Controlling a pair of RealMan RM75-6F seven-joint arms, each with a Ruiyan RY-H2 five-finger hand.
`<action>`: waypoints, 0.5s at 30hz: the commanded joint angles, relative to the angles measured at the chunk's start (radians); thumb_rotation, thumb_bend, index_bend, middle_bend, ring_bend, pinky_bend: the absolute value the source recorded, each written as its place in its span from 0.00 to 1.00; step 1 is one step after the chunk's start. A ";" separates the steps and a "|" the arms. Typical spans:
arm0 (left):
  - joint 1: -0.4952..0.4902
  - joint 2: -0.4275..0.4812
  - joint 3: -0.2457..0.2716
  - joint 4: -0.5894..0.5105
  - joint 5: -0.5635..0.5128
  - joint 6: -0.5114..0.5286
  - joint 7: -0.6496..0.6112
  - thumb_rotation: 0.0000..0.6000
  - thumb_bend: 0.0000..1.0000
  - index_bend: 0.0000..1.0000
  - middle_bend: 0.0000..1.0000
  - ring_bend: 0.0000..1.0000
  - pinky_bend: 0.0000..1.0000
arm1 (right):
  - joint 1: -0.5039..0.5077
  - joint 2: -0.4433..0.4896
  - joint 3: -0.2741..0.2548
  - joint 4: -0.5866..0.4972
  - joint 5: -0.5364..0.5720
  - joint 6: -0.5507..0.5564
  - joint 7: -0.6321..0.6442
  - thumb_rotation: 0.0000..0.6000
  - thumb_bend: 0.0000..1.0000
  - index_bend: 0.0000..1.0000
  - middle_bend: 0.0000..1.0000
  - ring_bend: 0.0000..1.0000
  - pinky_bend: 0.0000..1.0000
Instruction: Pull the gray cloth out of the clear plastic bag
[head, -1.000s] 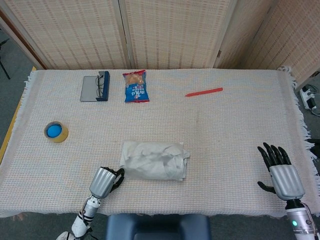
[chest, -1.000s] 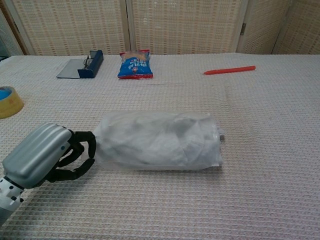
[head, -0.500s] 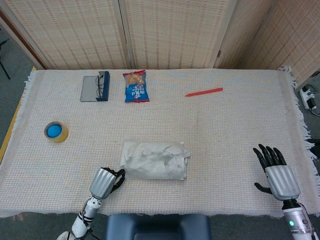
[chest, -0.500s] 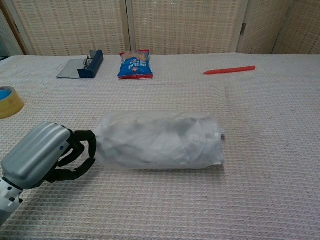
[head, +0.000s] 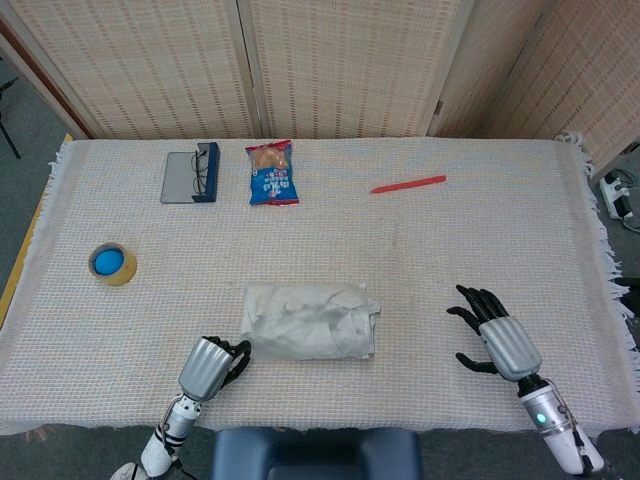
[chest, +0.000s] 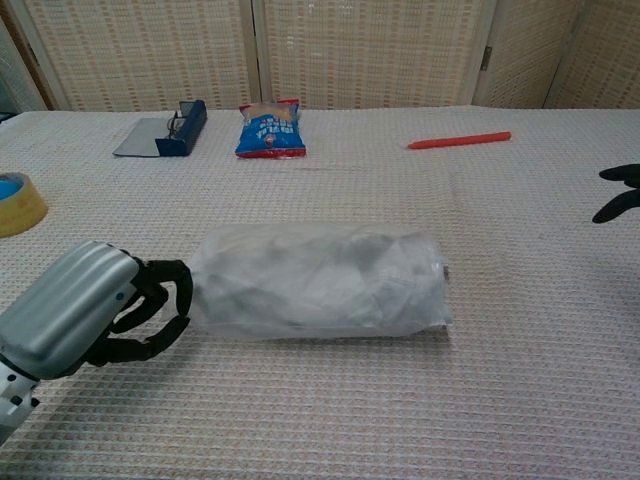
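Observation:
The clear plastic bag (head: 310, 322) lies on its side in the near middle of the table, with the gray cloth (chest: 350, 290) bundled inside it. My left hand (head: 212, 364) sits at the bag's left end, its dark fingers (chest: 165, 300) curled in against the plastic and gripping that end. My right hand (head: 495, 338) hovers to the right of the bag, apart from it, with fingers spread and holding nothing. In the chest view only its fingertips (chest: 620, 195) show at the right edge.
A blue-cored tape roll (head: 112, 263) lies at the left. At the back are a glasses case (head: 190, 172), a blue snack packet (head: 272, 172) and a red pen (head: 408, 184). The table's near edge (head: 400, 428) runs just below both hands.
My right hand has moved left from the table's right edge toward the bag and now enters the chest view. The left hand and bag have barely shifted.

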 joint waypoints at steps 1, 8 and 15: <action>-0.001 0.003 0.000 -0.002 -0.003 -0.002 0.000 1.00 0.64 0.71 1.00 1.00 1.00 | 0.085 -0.084 0.012 0.074 -0.030 -0.067 0.108 1.00 0.24 0.27 0.00 0.00 0.00; -0.005 0.010 -0.003 -0.008 -0.009 0.000 -0.001 1.00 0.64 0.71 1.00 1.00 1.00 | 0.125 -0.160 0.030 0.097 -0.010 -0.077 0.127 1.00 0.26 0.30 0.00 0.00 0.00; -0.008 0.018 -0.003 -0.017 -0.012 0.000 0.000 1.00 0.64 0.71 1.00 1.00 1.00 | 0.143 -0.233 0.040 0.164 0.048 -0.112 0.165 1.00 0.26 0.34 0.00 0.00 0.00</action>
